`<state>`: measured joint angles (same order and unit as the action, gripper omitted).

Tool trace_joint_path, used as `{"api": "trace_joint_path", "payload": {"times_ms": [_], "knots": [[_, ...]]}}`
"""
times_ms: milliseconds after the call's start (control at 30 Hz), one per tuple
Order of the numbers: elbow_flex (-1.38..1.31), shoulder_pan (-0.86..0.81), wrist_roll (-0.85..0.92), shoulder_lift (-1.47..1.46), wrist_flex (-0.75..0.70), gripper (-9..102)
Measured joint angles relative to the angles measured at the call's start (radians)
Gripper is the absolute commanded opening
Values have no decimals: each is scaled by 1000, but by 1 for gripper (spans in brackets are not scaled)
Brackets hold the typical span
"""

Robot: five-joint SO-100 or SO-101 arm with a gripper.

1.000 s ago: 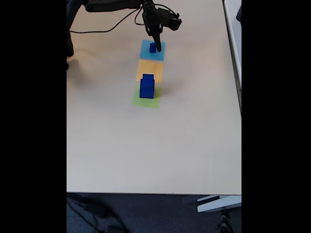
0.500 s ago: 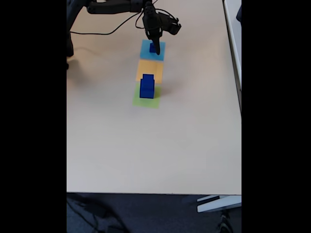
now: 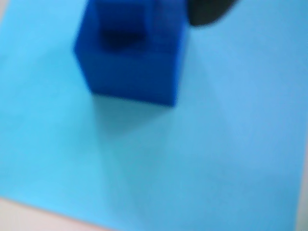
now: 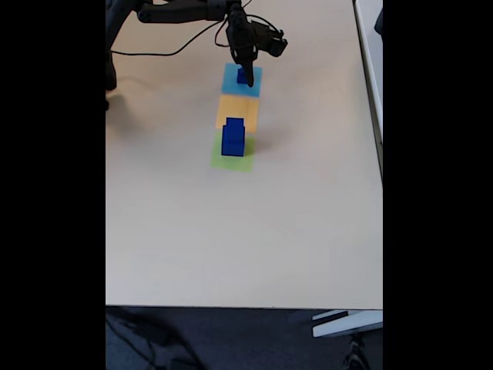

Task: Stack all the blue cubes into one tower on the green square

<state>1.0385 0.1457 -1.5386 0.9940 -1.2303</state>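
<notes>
A small cube (image 4: pixel 243 75) is sitting on the light-blue square (image 4: pixel 231 85); the pincer (image 4: pixel 246 72) is hovering at it, its spread unclear. It should straddle squarely, then carry it to the tower (image 4: pixel 233 136)

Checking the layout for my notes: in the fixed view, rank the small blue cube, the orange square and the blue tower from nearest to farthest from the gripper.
1. Small blue cube, on the light-blue square, right at the gripper.
2. Orange square, the middle patch.
3. Tower on the green square, nearest the camera.
</notes>
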Motion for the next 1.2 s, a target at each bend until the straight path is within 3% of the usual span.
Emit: {"api": "trace_joint_path", "payload": {"times_ms": [300,433,1200], "knots": [[0,2,0,0,-6,24],[0,-5,0,0,-9,17],[-26,-18,35,-32,-11,10]]}}
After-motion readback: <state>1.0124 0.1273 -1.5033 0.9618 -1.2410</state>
